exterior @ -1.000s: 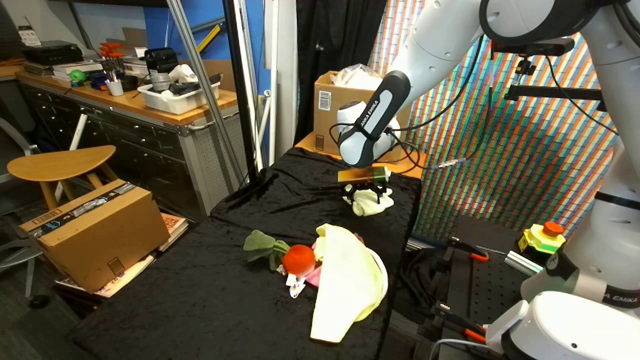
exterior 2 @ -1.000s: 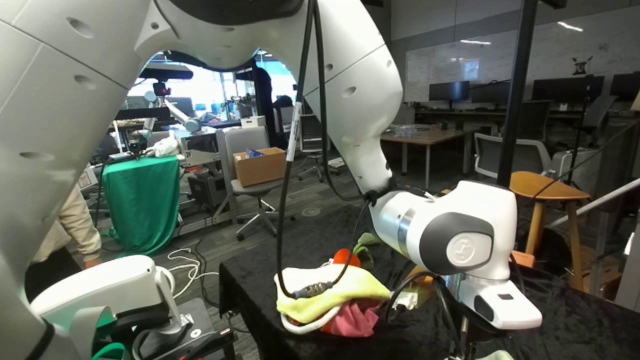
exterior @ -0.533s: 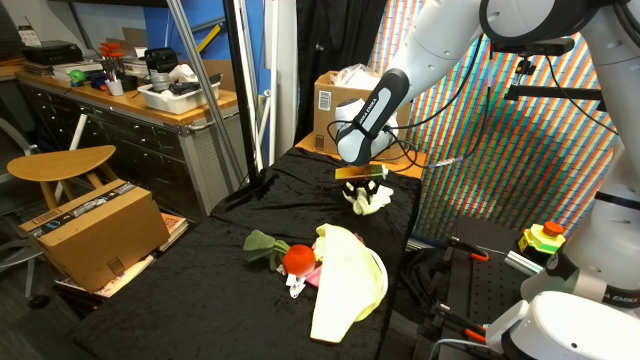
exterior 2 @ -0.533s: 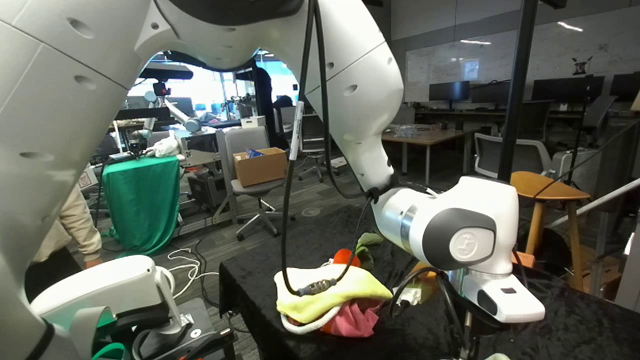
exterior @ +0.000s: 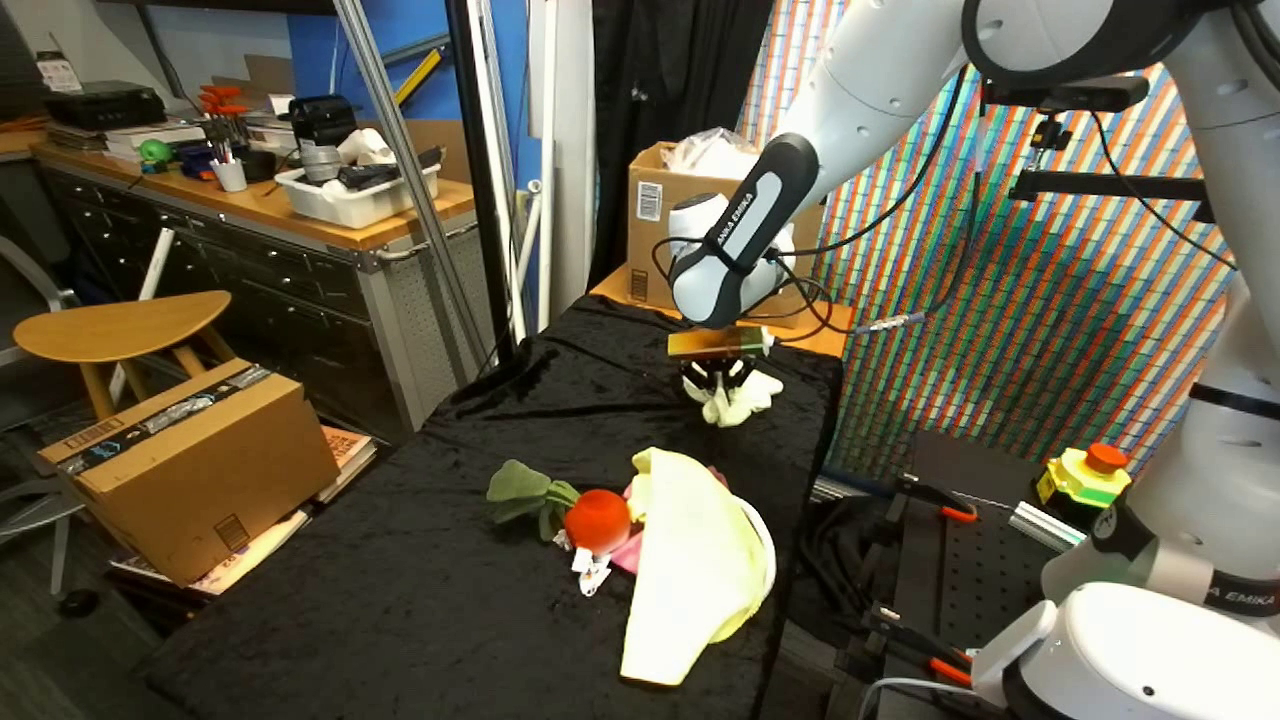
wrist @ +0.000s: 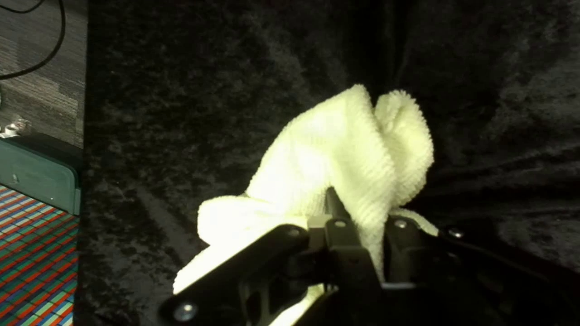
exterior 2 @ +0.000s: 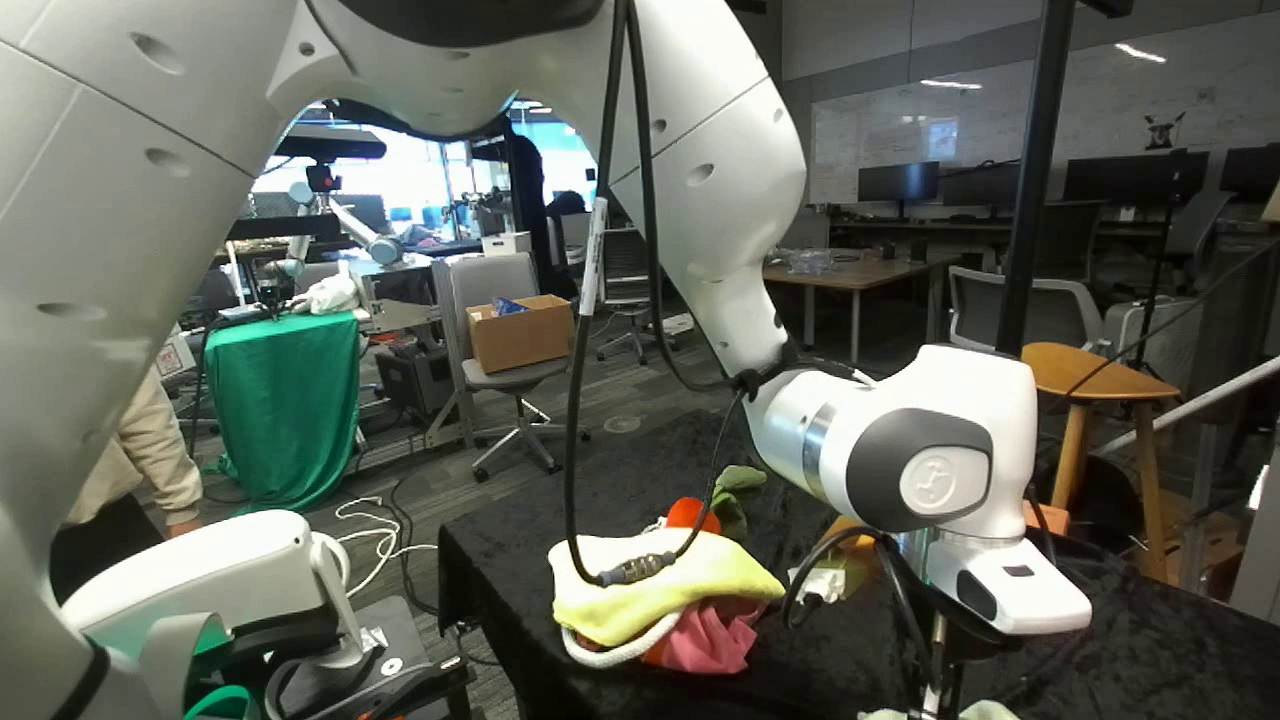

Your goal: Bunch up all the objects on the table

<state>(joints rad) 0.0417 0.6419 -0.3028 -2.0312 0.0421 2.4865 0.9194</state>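
Note:
My gripper (wrist: pixel 364 222) is shut on a fold of the white cloth (wrist: pixel 312 154), which bulges out on both sides of the fingers in the wrist view. The crumpled cloth is at the far end of the black-draped table (exterior: pixel 450 610). Nearer, the pale yellow cloth (exterior: pixel 695 570) lies spread over the pink cloth (exterior 2: pixel 708 640), most of which it hides. A white rope (exterior 2: pixel 615 655) curves out from under the yellow cloth's edge. Touching this pile is the round red-orange item (exterior: pixel 598 521), with green leaves (exterior: pixel 520 490) and white tags beside it.
A cardboard box (exterior: pixel 655 240) stands behind the far end of the table, close to the arm. Another box (exterior: pixel 210 465) and a wooden stool (exterior: pixel 120 325) are beyond the table's side. A black cable (exterior 2: pixel 570 430) hangs from the arm over the yellow cloth.
The fingers have closed from wide open, gathering the white cloth between them. My hand has shifted slightly left and up in an exterior view, pulling the cloth a little. The pile has not moved.

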